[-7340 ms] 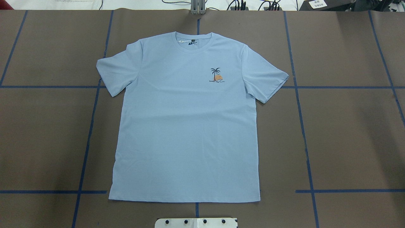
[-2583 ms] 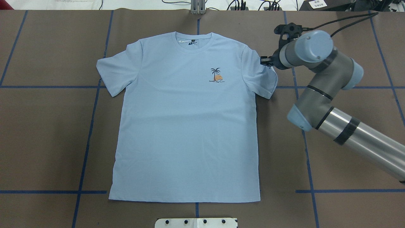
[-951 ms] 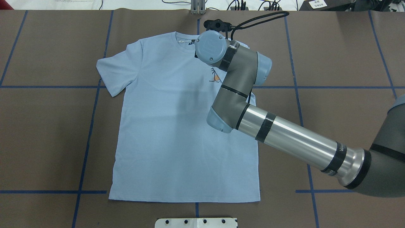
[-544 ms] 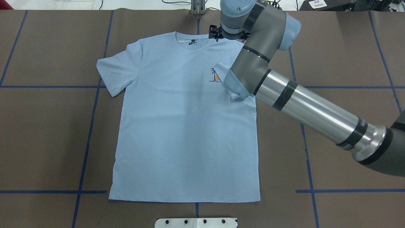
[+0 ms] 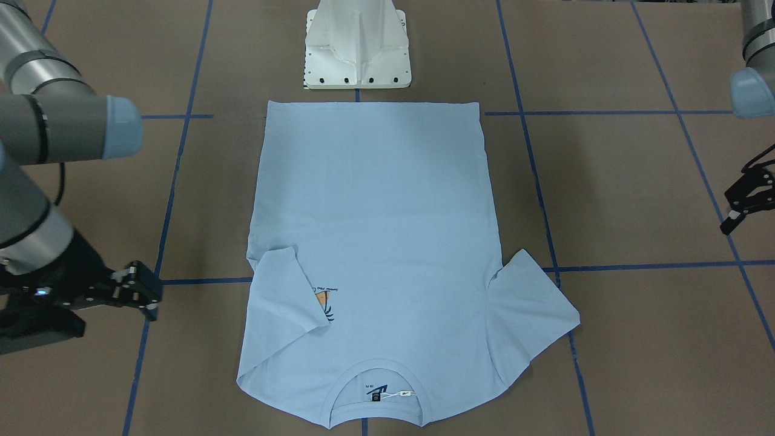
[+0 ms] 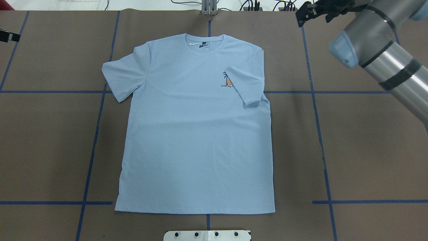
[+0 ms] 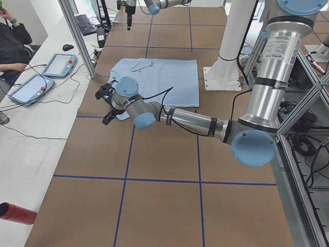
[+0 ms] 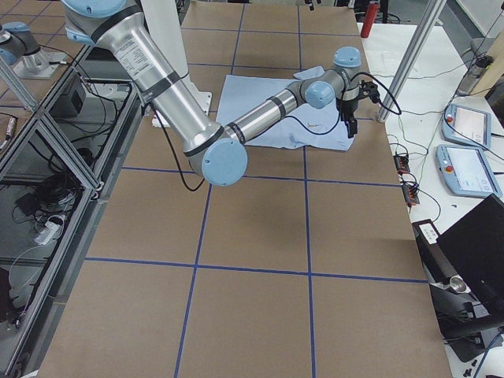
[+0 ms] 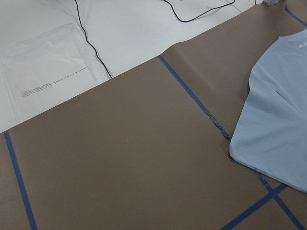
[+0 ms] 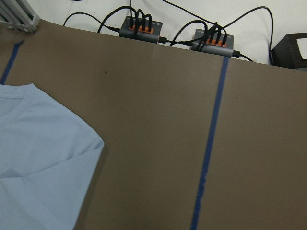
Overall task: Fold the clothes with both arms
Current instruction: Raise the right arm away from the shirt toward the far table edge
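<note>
At the overhead left edge only a black sliver of the left gripper (image 6: 8,35) shows (the front view crops it too); I cannot tell whether its jaws are apart. The shirt (image 6: 194,144) lies flat, chest up, on the table (image 6: 361,150). One sleeve (image 6: 122,78) is spread; the other sleeve (image 6: 247,85) is folded inward, hiding part of the print (image 6: 226,79). The right gripper (image 6: 312,13) hangs near the far edge, well apart from the shirt, jaws spread and empty; its arm (image 6: 384,57) runs out of frame.
</note>
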`<state>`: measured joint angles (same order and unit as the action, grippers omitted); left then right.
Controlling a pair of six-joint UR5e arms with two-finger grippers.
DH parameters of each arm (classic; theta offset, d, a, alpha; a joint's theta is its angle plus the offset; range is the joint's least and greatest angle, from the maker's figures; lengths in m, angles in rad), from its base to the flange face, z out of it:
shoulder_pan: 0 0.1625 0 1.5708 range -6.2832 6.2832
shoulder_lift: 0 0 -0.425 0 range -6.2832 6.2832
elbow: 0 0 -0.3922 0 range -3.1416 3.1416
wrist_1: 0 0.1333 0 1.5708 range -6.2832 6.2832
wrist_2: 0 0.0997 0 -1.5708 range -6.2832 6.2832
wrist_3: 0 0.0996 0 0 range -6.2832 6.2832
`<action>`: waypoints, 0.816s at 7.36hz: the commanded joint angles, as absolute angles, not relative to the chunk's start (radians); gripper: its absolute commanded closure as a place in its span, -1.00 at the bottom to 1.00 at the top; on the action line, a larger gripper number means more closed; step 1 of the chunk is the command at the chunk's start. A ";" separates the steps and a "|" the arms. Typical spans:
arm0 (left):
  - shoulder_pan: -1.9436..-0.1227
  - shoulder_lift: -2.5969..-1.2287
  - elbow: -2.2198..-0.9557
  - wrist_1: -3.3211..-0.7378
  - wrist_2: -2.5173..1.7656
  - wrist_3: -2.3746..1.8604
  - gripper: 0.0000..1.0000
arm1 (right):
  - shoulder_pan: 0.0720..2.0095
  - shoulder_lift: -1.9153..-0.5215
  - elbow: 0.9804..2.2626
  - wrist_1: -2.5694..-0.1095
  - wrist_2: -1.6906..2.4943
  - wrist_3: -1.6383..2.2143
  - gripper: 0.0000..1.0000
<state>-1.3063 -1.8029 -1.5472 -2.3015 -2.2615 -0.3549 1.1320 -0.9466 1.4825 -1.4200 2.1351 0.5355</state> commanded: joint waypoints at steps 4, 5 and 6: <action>-1.042 -1.942 -1.367 -2.459 -1.977 -0.907 -0.33 | 1.336 -1.164 1.543 -1.405 2.290 0.272 -1.00; -0.993 -1.963 -1.318 -2.477 -1.900 -0.942 -0.32 | 1.342 -1.179 1.546 -1.405 2.293 0.273 -1.00; -0.961 -1.971 -1.293 -2.482 -1.860 -0.971 -0.32 | 1.344 -1.186 1.546 -1.405 2.290 0.276 -1.00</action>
